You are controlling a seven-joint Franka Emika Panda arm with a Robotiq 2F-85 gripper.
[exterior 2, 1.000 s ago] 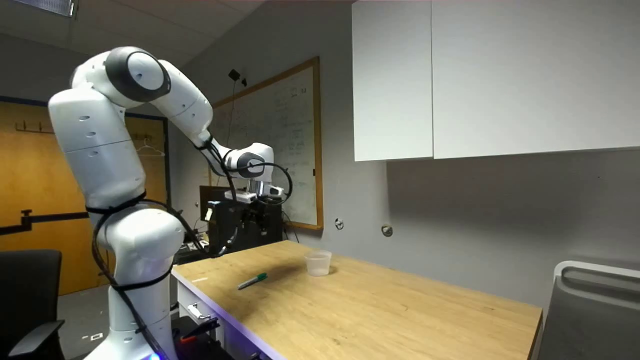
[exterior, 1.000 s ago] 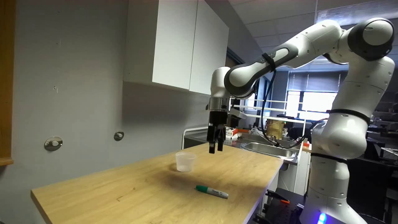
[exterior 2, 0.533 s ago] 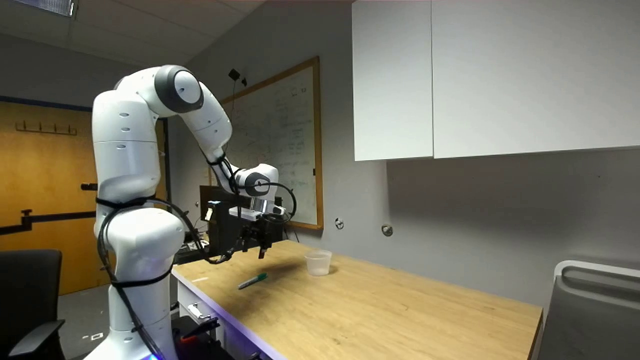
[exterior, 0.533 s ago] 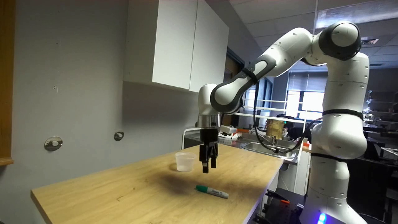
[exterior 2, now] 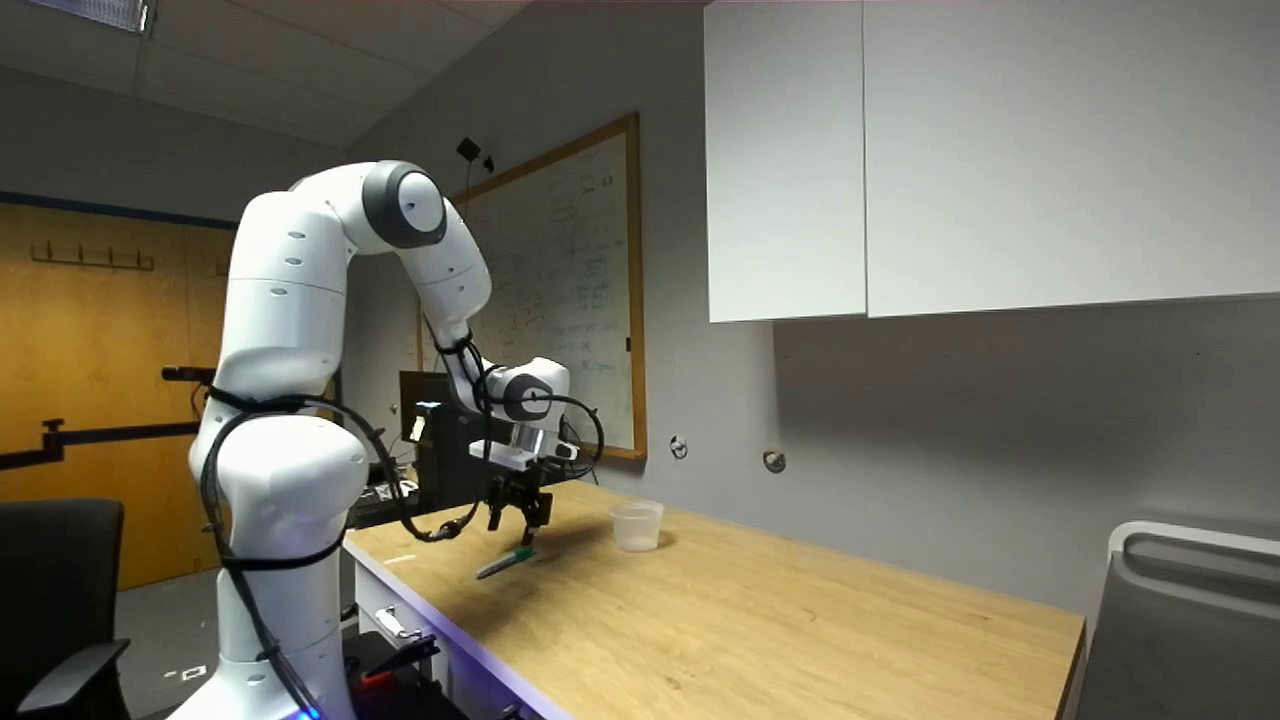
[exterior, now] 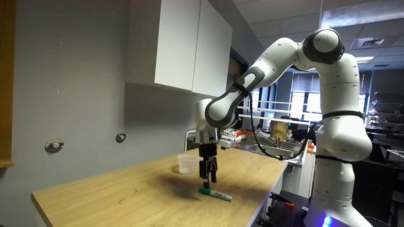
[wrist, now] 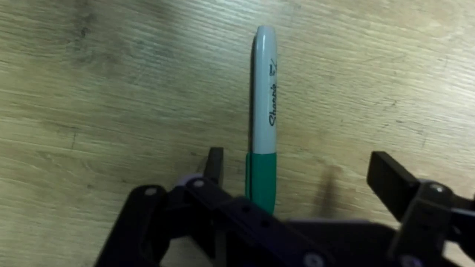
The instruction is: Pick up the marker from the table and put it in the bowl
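Observation:
The marker (exterior: 215,194), grey with a green cap, lies flat on the wood-grain table (exterior: 126,195); it also shows in an exterior view (exterior 2: 505,563). The translucent bowl (exterior: 188,164) stands upright near the wall, also seen in an exterior view as the bowl (exterior 2: 636,526); it is out of the wrist view. My gripper (exterior: 210,182) points down just above the green cap end. In the wrist view my gripper (wrist: 296,158) is open with nothing held. The marker (wrist: 264,92) runs between its fingers, nearer the left finger (wrist: 214,163). The cap's tip is hidden behind the gripper.
A white wall cabinet (exterior: 176,47) hangs above the table's back side. A steel sink (exterior: 271,151) and a white rack lie beyond the table's far end. The grey wall (exterior 2: 950,450) borders the table's back edge. A black chair (exterior 2: 60,600) stands beside the arm's base.
My gripper has come down and forward, from well above the table to just over the marker's cap. The marker and the bowl have not moved.

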